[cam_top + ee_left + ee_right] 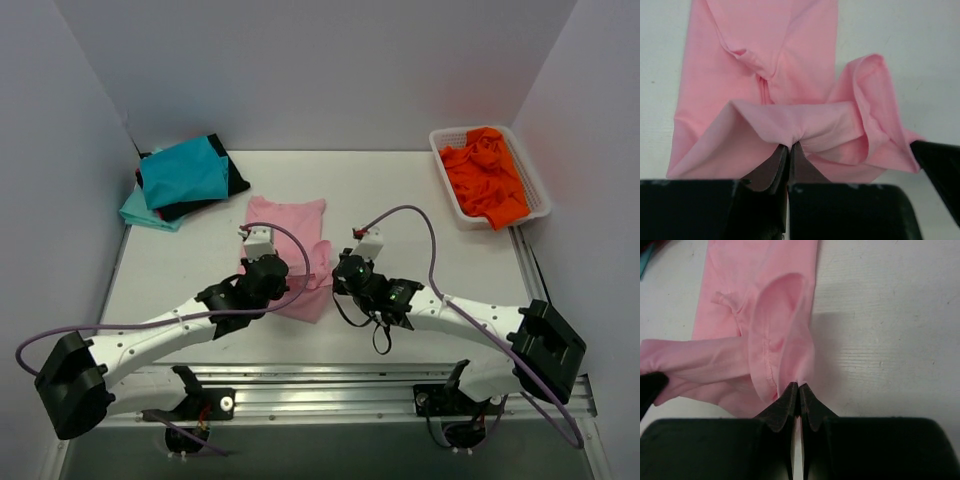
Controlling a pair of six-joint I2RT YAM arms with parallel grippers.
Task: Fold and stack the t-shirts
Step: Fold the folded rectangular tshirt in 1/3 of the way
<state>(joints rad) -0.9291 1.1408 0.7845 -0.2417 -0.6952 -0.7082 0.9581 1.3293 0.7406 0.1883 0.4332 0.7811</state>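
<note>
Nearest the lens, the left gripper fills the bottom of its wrist view. Its black jaws are pressed together with only a hairline slit between them, pinching a raised fold of the pink shirt near its middle. Cloth tents up from the pinch and slopes down to either side. In its own view the right gripper is the same: the jaws are clamped tight on the shirt's right edge, where a loop of fabric stands up above the tips. Each wrist view catches a dark sliver of the other gripper at its edge, too cropped to read.

From above, the pink shirt lies mid-table on the white table. Its far part is flat, and its middle is bunched and lifted between the two grippers, which sit close side by side without touching. From that view the fingertips are hidden under the wrists and their cameras.

Both arms reach forward and inward from their bases at the near edge, with forearms low and angled toward each other.

In the far left corner is a pile: a teal shirt on top, a black shirt under it, and a pale aqua shirt sticking out at the near left. Their folds are hard to make out. At far right an orange shirt lies crumpled in a white basket.
</note>
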